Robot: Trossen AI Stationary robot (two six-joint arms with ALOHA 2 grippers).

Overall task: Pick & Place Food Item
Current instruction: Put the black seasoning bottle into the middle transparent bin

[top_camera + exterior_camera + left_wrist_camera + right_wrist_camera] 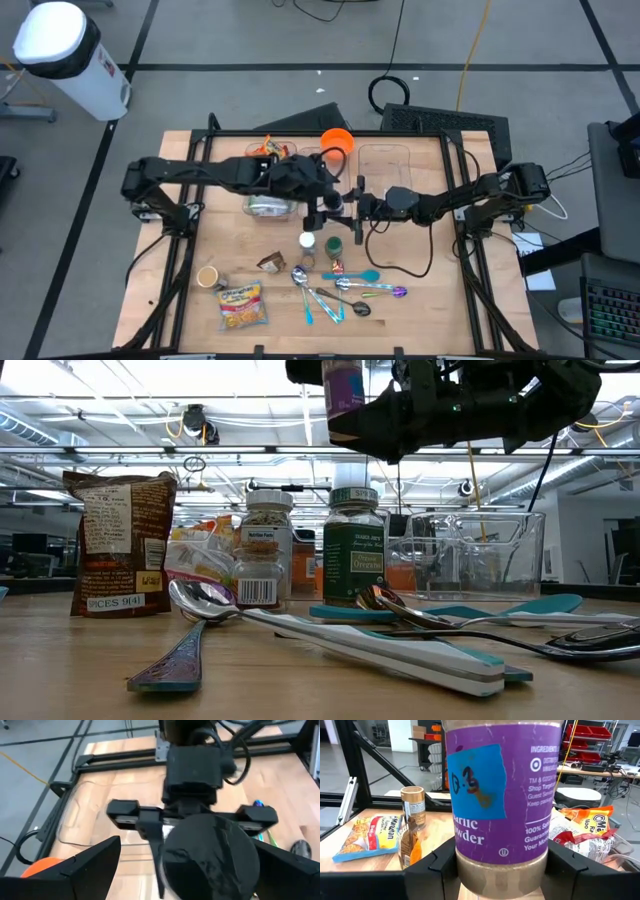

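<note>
Front left on the wooden table (420,300): noodle packet (243,305), lying flat, with small gold-capped jar (208,277) just behind. Further along: brown pouch (118,542), standing upright; white-capped spice jar (263,548) and green-capped jar (353,546), side by side. Spoons (300,622) strewn in front. Above mid-table, left gripper (322,206), fingers spread wide on either side of a black lid, gripping nothing. Facing it, right gripper (352,203), clamped on the purple-labelled garlic powder jar (500,795), held upright high off the table.
</note>
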